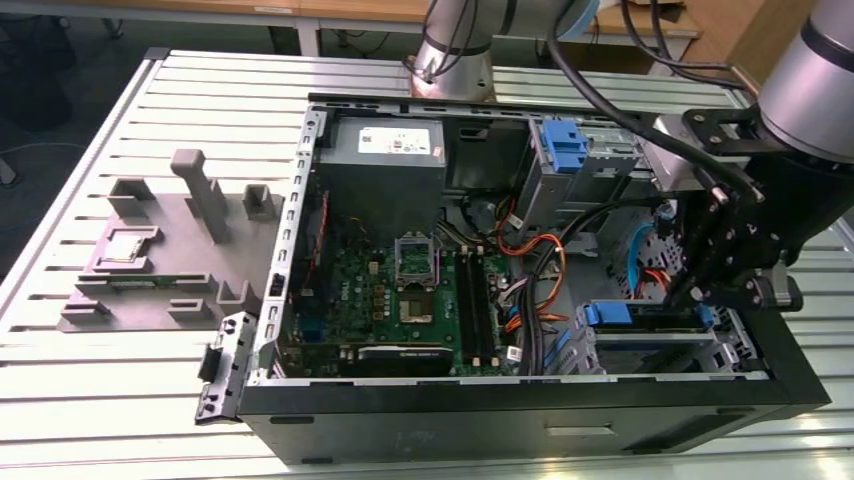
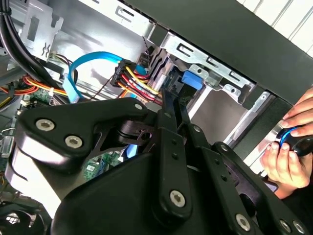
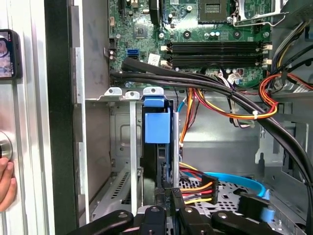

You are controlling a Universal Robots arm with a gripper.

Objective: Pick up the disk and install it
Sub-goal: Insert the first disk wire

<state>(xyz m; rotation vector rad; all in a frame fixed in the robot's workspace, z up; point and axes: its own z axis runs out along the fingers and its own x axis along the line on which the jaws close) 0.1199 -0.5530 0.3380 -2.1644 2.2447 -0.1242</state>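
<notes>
The disk (image 3: 156, 122), in its bright blue carrier, stands edge-on in a slot of the metal drive cage (image 3: 122, 147) at the front corner of the open computer case (image 1: 534, 410). In the exterior view its blue end (image 1: 613, 313) shows at the top of the cage. My gripper (image 3: 166, 193) reaches down into the case and its black fingers close on the disk's rear edge. In the second wrist view the fingers (image 2: 168, 112) run together toward the blue carrier (image 2: 190, 79), where the gripper (image 2: 170, 95) meets it.
Black, orange and yellow cable bundles (image 3: 220, 107) and a light-blue data cable (image 2: 93, 56) run close beside the cage. The motherboard (image 1: 400, 290) and power supply (image 1: 384, 150) fill the case's other side. A person's hand (image 2: 286, 156) rests outside the case wall. A grey fixture (image 1: 174, 240) lies on the table.
</notes>
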